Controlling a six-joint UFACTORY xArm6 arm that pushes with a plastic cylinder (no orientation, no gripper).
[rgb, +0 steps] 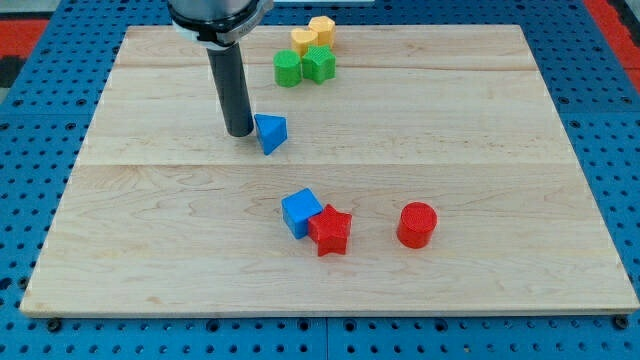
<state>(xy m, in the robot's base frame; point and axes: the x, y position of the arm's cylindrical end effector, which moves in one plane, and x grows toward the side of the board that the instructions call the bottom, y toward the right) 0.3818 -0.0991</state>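
Observation:
My tip rests on the wooden board, left of centre in the upper half. It stands just to the left of a blue triangular block, touching it or nearly so. Lower down, near the middle, a blue cube leans against a red star block. A red cylinder sits alone to their right.
Near the view's top a tight cluster holds a green cylinder, a green star block, a yellow block and a yellow hexagonal block. A blue pegboard surrounds the board.

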